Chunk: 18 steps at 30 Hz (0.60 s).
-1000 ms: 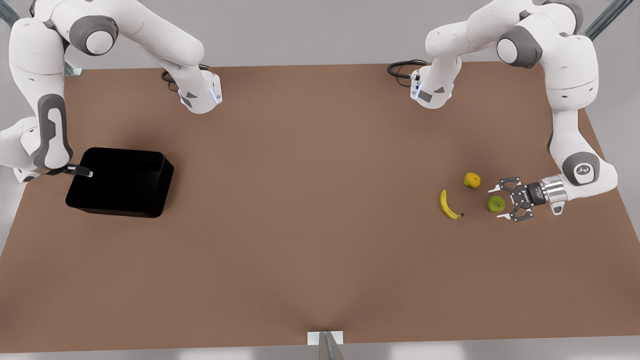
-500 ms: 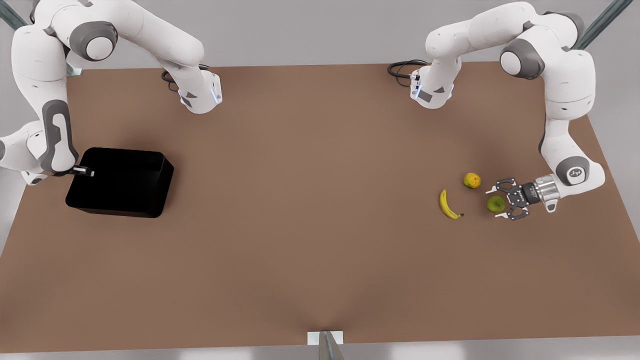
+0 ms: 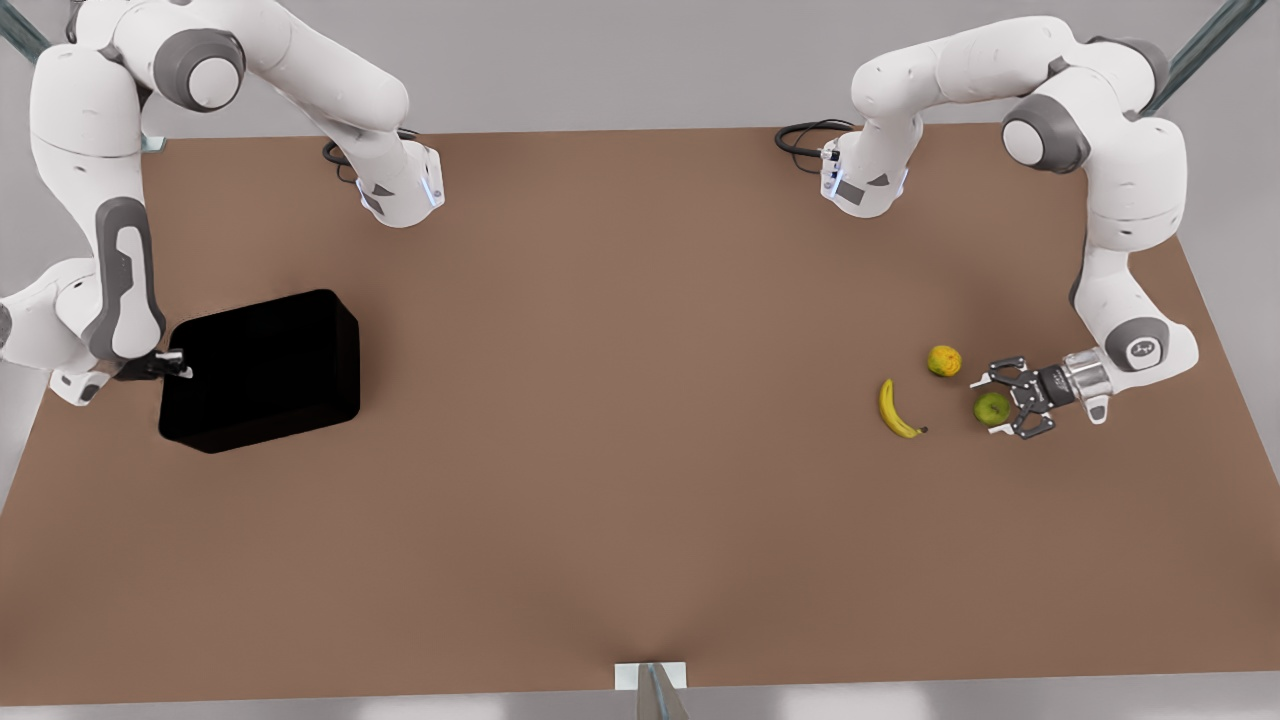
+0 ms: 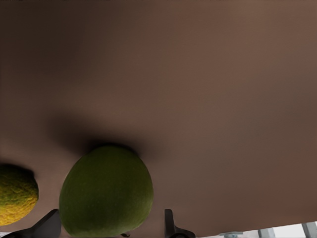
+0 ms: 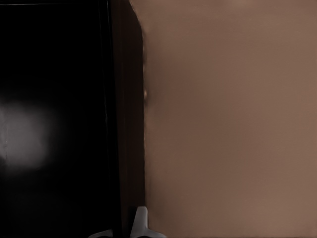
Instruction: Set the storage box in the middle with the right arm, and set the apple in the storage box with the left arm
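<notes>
I pinch the stiff, glossy storage box (image 3: 262,368) by its wall with my right gripper (image 3: 172,364), while my left gripper (image 3: 1000,404) gapes around the slippery round apple (image 3: 991,407).

Table (image 3: 640,450): storage box (image 3: 265,368) near the 9 o'clock edge in the front view, right gripper (image 3: 172,365) at its 9 o'clock wall. Toward 3 o'clock: apple (image 3: 992,408); orange fruit (image 3: 944,360) at its 11 o'clock; banana (image 3: 896,410) at its 9 o'clock; left gripper (image 3: 990,405) astride it.
</notes>
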{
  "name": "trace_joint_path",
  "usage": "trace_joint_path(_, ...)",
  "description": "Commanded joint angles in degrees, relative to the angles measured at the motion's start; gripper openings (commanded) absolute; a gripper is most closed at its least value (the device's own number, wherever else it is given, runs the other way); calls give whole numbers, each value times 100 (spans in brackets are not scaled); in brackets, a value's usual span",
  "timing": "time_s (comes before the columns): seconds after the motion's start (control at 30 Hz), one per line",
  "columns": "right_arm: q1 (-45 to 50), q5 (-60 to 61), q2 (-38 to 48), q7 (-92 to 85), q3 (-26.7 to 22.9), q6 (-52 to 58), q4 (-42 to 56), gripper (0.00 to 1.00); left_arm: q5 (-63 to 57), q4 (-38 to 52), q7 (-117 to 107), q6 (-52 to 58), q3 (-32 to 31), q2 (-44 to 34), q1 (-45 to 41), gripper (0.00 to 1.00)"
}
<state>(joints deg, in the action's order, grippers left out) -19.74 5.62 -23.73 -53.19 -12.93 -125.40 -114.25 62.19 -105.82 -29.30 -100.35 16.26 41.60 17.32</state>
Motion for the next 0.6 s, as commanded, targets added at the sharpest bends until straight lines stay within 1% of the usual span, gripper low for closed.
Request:
trace_joint_path(0.0, 75, -8, 35, -7, 1, 59, 0, 21, 39, 0, 12, -2, 0, 6, 0, 100)
trace_joint_path(0.03, 338, -8, 175, 1, 9, 296, 8, 21, 65, 0, 38, -19, 0, 6, 9, 100)
trace_joint_path(0.1, 1147, -8, 167, 555, 36, 1078, 570, 21, 100, 9, 118, -19, 0, 76, 35, 100)
trace_joint_path(0.17, 2333, 229, 158, 1855, 45, 1518, 1001, 21, 179, 0, 126, -134, 0, 112, 52, 100)
trace_joint_path(0.2, 2913, 493, 132, 2532, 53, 1527, 1133, 21, 188, 0, 153, -142, 0, 164, 70, 100)
trace_joint_path(0.27, 3986, 643, -18, 4061, 167, 1457, 1441, 21, 258, 0, 161, -178, -8, 200, 70, 100)
trace_joint_path(0.33, 4206, 625, -316, 5449, 923, 1343, 1880, 21, 258, 0, 153, -169, -8, 200, 70, 100)
trace_joint_path(0.37, 4575, 616, -395, 6012, 932, 1106, 1889, 21, 258, 0, 153, -169, 0, 200, 70, 100)
trace_joint_path(0.4, 4900, 616, -650, 6716, 932, 1035, 2196, 21, 258, -9, 153, -169, 0, 200, 70, 91)
trace_joint_path(0.43, 5129, 625, -861, 7164, 932, 1035, 2478, 21, 258, -9, 153, -169, 0, 200, 70, 64)
trace_joint_path(0.47, 5349, 643, -1151, 7630, 932, 1026, 2812, 21, 267, -9, 153, -169, -9, 200, 70, 54)
trace_joint_path(0.5, 5419, 643, -1450, 8008, 1125, 1009, 3233, 21, 267, -18, 153, -169, 0, 200, 70, 46)
trace_joint_path(0.53, 5419, 643, -1626, 8079, 1249, 860, 3375, 21, 267, -18, 153, -169, -9, 200, 70, 44)
trace_joint_path(0.57, 5419, 643, -1661, 8009, 1266, 745, 3366, 21, 267, -18, 153, -178, 0, 208, 70, 43)
